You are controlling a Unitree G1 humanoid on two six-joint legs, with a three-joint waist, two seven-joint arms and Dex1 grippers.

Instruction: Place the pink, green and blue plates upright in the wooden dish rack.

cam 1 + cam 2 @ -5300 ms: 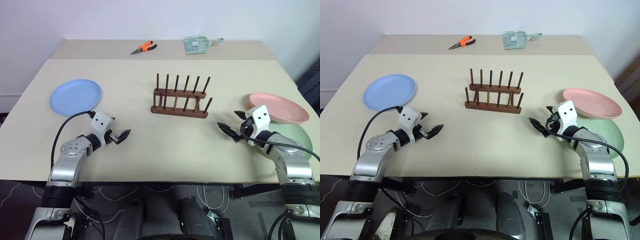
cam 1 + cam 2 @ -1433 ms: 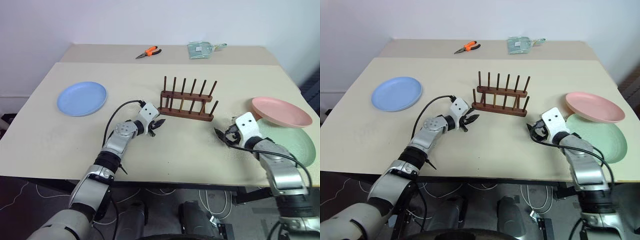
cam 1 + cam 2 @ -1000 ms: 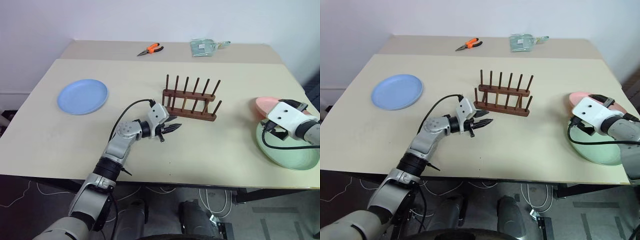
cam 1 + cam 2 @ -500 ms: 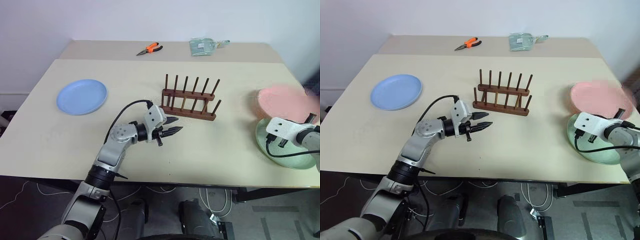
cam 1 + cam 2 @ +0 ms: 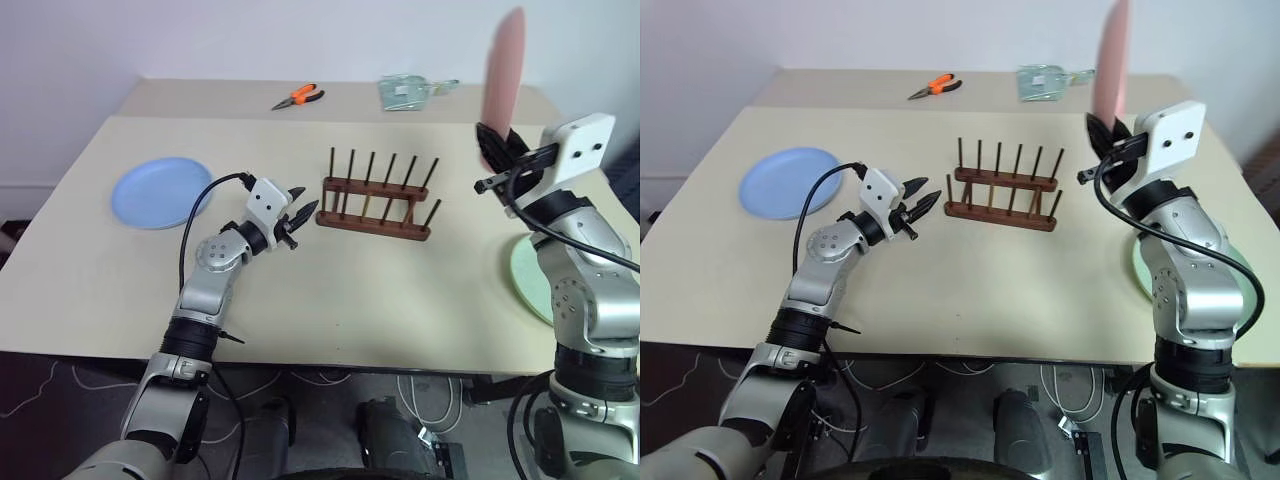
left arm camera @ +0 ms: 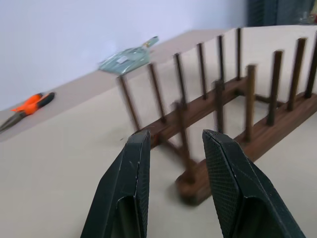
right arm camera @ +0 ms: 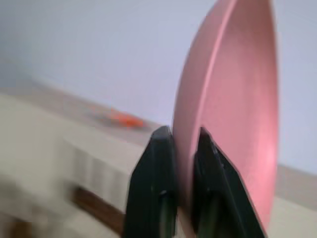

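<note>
The wooden dish rack (image 5: 376, 203) stands with bare pegs. My right gripper (image 5: 493, 150) pinches the pink plate (image 5: 501, 68) upright; my left gripper (image 5: 299, 219) hangs narrowly parted beside the rack.

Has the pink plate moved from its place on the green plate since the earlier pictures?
Yes. The pink plate is now lifted on edge in the right gripper, high above the green plate.
</note>
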